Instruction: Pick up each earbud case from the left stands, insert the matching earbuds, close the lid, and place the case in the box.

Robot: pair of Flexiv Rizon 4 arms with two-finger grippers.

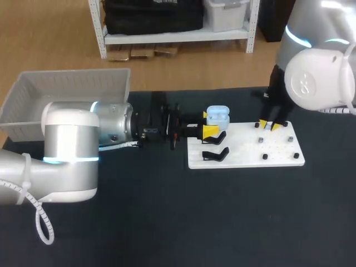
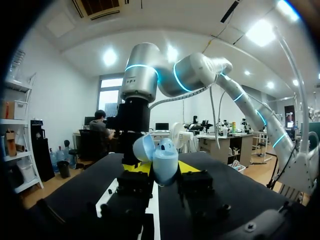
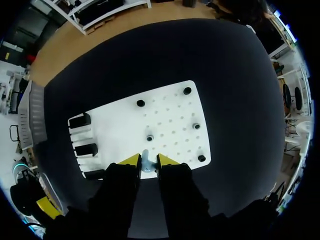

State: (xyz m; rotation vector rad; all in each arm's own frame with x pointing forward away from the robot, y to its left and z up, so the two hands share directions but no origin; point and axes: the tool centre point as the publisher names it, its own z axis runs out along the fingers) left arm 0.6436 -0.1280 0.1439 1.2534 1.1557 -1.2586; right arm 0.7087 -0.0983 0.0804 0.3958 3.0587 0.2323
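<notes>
My left gripper (image 1: 209, 123) is shut on a light-blue earbud case (image 1: 218, 115) with its lid open, held just above the left end of the white board (image 1: 245, 161). In the left wrist view the case (image 2: 161, 159) stands between the yellow tips, lid tilted back. My right gripper (image 1: 268, 125) hangs over the board's far right part. Its fingers are shut on a small pale earbud (image 3: 145, 164), seen in the right wrist view just above the board's edge (image 3: 165, 115). Two black case stands (image 1: 214, 137) (image 1: 216, 154) on the board hold nothing.
A grey box (image 1: 67, 92) sits at the table's back left, behind my left arm. Several small black pegs (image 1: 260, 140) stick up from the board's right half. Dark table surface stretches in front of the board.
</notes>
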